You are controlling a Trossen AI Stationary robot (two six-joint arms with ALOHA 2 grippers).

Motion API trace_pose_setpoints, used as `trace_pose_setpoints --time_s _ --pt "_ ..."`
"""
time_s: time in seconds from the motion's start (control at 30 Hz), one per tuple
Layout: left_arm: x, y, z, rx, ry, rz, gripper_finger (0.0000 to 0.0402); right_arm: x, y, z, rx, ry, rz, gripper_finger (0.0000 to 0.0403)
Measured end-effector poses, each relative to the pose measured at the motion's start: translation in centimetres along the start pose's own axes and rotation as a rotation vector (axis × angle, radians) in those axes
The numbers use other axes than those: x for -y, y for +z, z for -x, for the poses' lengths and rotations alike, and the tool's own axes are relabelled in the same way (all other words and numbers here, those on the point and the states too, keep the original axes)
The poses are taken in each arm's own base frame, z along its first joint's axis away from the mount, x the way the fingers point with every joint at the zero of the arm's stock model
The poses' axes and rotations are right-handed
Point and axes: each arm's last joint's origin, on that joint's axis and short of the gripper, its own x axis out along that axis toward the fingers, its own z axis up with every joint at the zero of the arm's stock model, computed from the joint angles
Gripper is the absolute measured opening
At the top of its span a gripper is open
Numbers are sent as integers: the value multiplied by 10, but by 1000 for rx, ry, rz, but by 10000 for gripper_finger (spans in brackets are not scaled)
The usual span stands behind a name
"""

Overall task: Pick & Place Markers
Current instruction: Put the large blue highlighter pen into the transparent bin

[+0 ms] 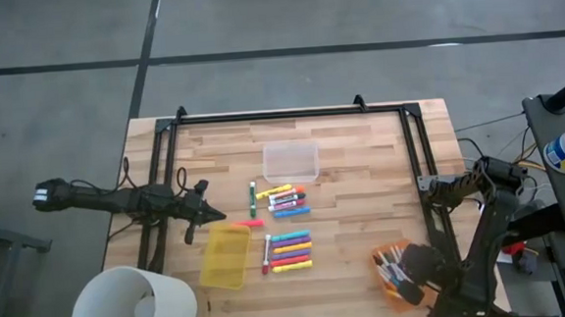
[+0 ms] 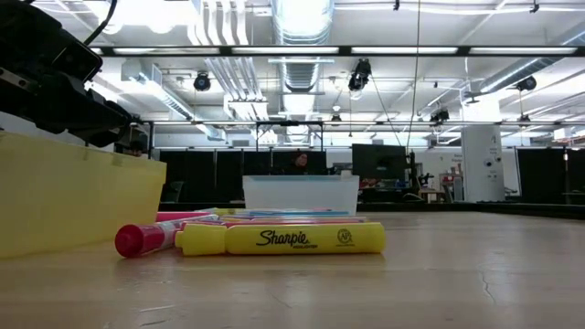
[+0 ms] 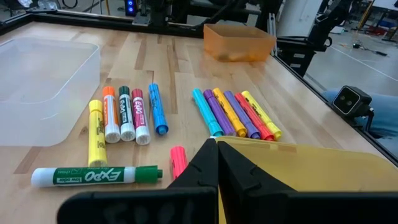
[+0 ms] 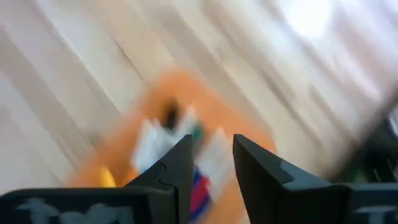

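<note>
The right gripper (image 4: 211, 165), fingers parted and empty, hangs over the orange bin (image 1: 396, 272) holding markers at the counter's (image 1: 362, 173) edge, while the left gripper (image 1: 210, 216), fingers shut, waits by the yellow bin (image 1: 226, 256) near the loose markers (image 1: 290, 251).

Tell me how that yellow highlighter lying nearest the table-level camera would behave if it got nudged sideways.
The yellow highlighter lies on its side on the smooth wooden table, so it would probably slide easily. Its body looks rounded, so it may also roll. It looks like stiff plastic, unlikely to bend, and it lies near a pink marker without touching it.
</note>
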Motion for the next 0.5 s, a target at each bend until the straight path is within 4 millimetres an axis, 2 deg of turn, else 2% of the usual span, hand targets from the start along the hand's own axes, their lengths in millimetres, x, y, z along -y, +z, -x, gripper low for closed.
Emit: trace_pose_setpoints --time_s 0.17,0.3,0.37,0.5 --pt "0 0 0 0 0 0 0 -4 13 8 338 120 49 98" --pt "0 0 0 0 0 0 0 -7 23 11 631 127 233 93" --pt "0 0 0 0 0 0 0 -9 30 11 775 123 250 88" --pt "0 0 0 0 0 0 0 -11 48 6 909 69 258 79"
